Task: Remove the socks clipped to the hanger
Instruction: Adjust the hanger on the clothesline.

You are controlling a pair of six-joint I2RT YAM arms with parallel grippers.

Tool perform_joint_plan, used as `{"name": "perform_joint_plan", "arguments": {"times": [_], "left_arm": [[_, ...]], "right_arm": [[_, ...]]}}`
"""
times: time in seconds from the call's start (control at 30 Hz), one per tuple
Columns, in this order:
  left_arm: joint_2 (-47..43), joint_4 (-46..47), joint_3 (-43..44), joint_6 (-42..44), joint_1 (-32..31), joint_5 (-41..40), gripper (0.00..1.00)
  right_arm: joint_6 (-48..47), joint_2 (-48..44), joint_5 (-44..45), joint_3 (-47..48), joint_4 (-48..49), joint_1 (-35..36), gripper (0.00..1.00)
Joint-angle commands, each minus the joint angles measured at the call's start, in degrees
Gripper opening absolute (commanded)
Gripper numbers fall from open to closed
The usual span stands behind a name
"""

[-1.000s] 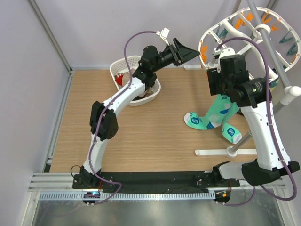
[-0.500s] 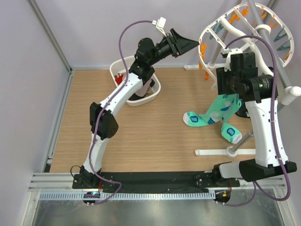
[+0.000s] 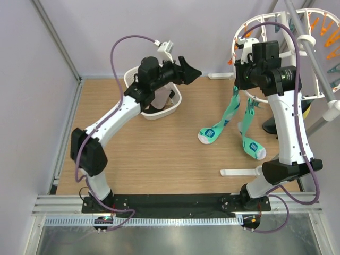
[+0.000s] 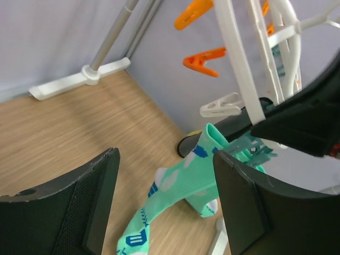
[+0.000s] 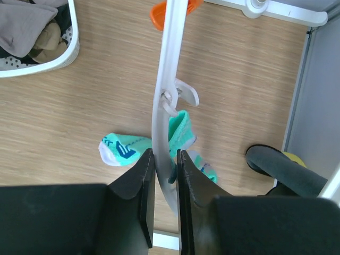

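- The right tool [image 5: 166, 154] is clenched on the white rim of the hanger [image 5: 169, 53]. The rim runs straight between its two black fingers [image 5: 143, 180].
- The left tool [image 3: 191, 70] is released, its fingers [image 4: 101, 196] spread wide with nothing between them. It is held in the air beyond the table's far edge and points toward the hanger.
- The hanger is tilted on its stand above the table's [image 3: 149, 154] far right corner.
- Two teal socks [image 3: 218, 125] with white and blue marks are pegged to the hanger's near rim, just beside the right tool. They hang down, toes toward the table, close to its right edge.
- From the right wrist, one cuff sits right against the rim below a white peg [image 5: 183, 95].
- Orange pegs [image 4: 204, 58] dangle from the hanger's ribs, with no sock in them.
- A white laundry basket [image 3: 159, 112] stands at the table's far edge under the left arm. It holds grey and beige fabric.
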Motion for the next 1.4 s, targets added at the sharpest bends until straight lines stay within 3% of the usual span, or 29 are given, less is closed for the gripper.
{"name": "perform_joint_plan", "arguments": {"times": [0.0, 0.13, 0.3, 0.43, 0.53, 0.57, 0.7, 0.93, 1.0, 1.1, 1.23, 1.37], "left_arm": [[-7.6, 6.16, -6.46, 10.99, -0.91, -0.57, 0.75], [-7.96, 11.17, -9.92, 11.18, -1.71, 3.64, 0.76], [-6.99, 12.23, -10.53, 8.72, -2.94, 6.55, 0.76], [-7.08, 13.03, -11.68, 8.02, -4.08, 7.07, 0.76], [-7.87, 13.82, -12.91, 6.87, -4.08, 6.99, 0.76], [-8.05, 13.73, -13.17, 6.78, -4.08, 7.08, 0.76], [-9.19, 11.28, -13.26, 7.92, -4.08, 6.29, 0.76], [-11.3, 9.16, -14.14, 9.59, -4.08, 4.88, 0.76], [-11.74, 8.73, -14.14, 9.77, -4.08, 4.71, 0.77], [-12.7, 6.89, -13.79, 10.82, -3.99, 3.48, 0.77], [-14.46, 1.71, -13.44, 11.0, -3.12, -1.07, 0.76], [-15.87, -5.95, -11.07, 6.26, 1.79, -5.4, 0.73]], "right_arm": [[6.11, -1.05, 2.25, 1.79, -3.1, -1.64, 0.08], [6.19, -1.14, 2.25, 1.97, -3.28, -1.64, 0.13], [8.3, -2.11, 2.42, 2.23, -1.69, -1.73, 0.31], [10.23, -2.28, 3.21, 4.07, -1.96, -1.64, 0.55], [11.81, -2.81, 3.48, 4.69, -2.48, -1.64, 0.61], [12.34, -3.33, 3.57, 4.78, -2.75, -1.64, 0.68], [16.03, -6.48, 3.48, 4.17, -2.22, -1.21, 0.79], [18.5, -12.91, 12.79, 3.2, 1.12, 4.94, 0.95], [20.07, -13.44, 14.36, 3.2, 0.51, 8.18, 0.95], [24.37, -17.21, 22.01, -2.84, 1.29, 19.6, 0.94], [32.63, -25.04, 31.66, -23.98, 9.62, 33.4, 0.91], [40.01, -27.51, 48.09, -34.93, 12.37, 53.92, 0.91]]}}
